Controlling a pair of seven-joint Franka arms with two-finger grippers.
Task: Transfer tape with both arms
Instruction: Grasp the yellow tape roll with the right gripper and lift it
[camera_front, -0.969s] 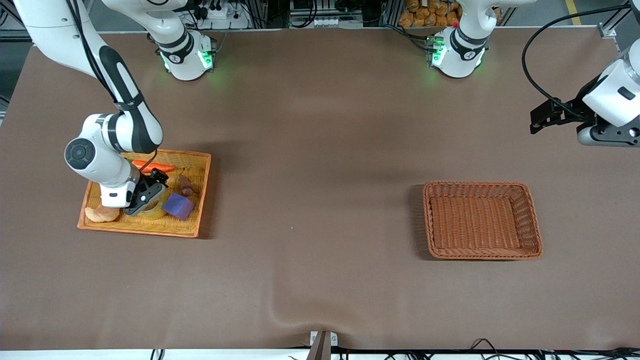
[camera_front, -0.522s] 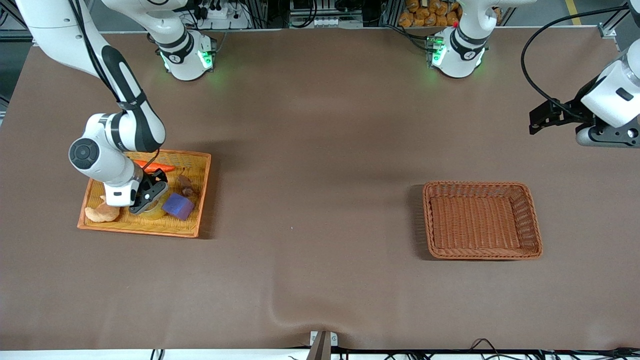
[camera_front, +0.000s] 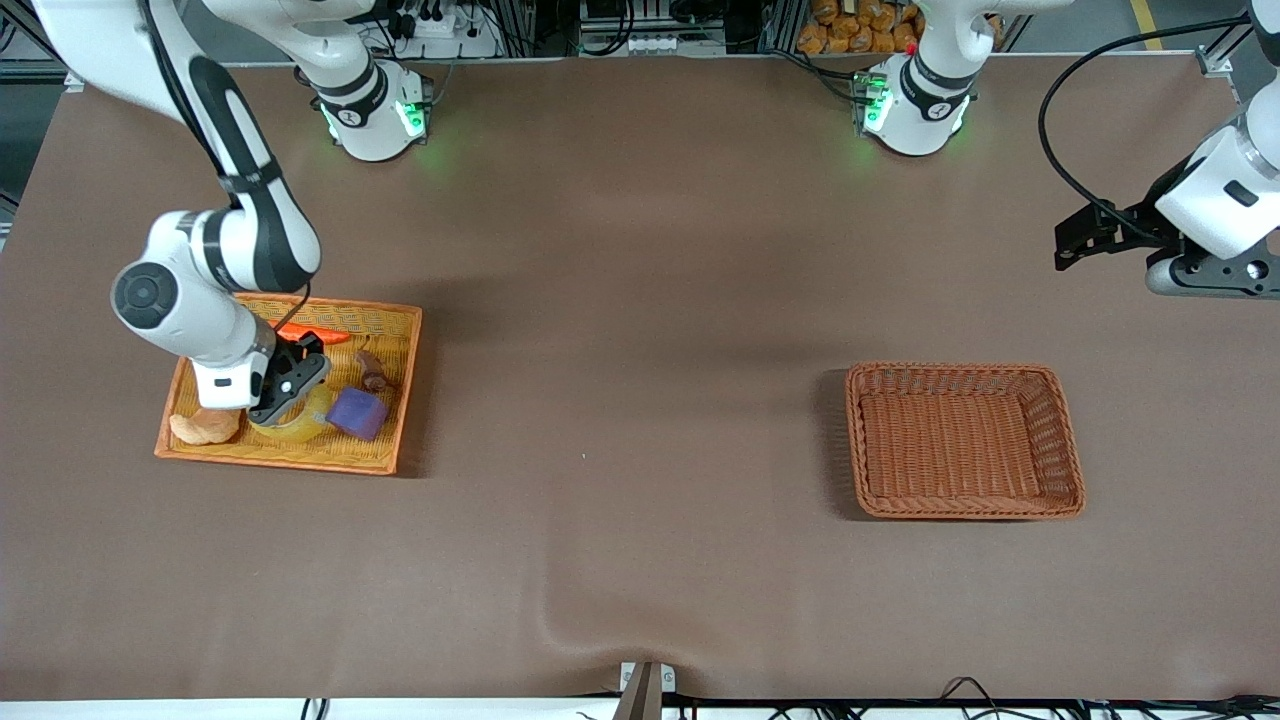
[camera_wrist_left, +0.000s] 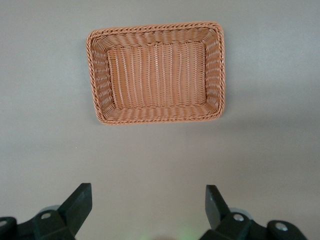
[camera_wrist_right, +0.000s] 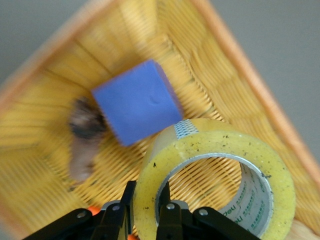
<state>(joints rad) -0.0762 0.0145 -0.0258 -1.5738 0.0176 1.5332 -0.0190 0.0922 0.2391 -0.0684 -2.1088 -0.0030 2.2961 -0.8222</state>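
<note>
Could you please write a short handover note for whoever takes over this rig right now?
Right gripper: shut on the tape, one finger inside the ring and one outside its wall, over the yellow tray at the right arm's end of the table.
Left gripper: open and empty, waiting in the air near the left arm's end of the table, with the brown basket in its wrist view.
Also in the tray: purple cube, orange carrot, a brown item and a tan item.
Done: tape gripped.
Left: carry it out of the tray, pass it to the left gripper, then probably into the empty basket.
</note>
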